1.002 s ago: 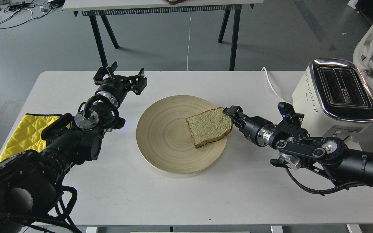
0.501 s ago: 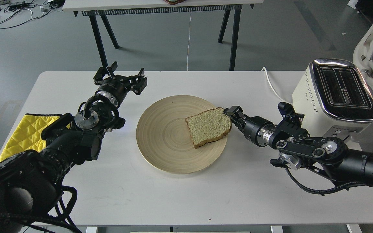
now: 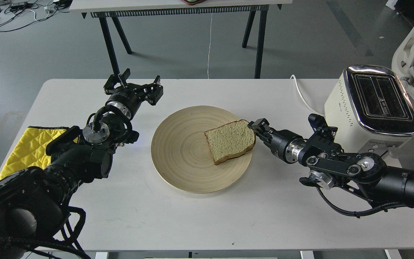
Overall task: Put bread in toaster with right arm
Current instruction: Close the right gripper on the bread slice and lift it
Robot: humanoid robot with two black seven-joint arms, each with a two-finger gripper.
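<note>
- The pale tan bread slice with a brown crust (image 3: 230,141) is lying on the round wooden plate (image 3: 178,162), well apart from the cream-white chrome-topped toaster (image 3: 372,108).
- The black right gripper (image 3: 254,126) is touching the slice's right crust edge; whether its jaws are gripping cannot be told.
- The black left gripper (image 3: 133,83) is hovering with jaws wide.
- A shallow edge pinch risks tearing or dropping the soft slice.

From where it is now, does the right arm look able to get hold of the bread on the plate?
Probably yes. The right hand is already at the right edge of the bread, which lies on the wooden plate with nothing between them. Whether it grips yet, I cannot tell.
</note>
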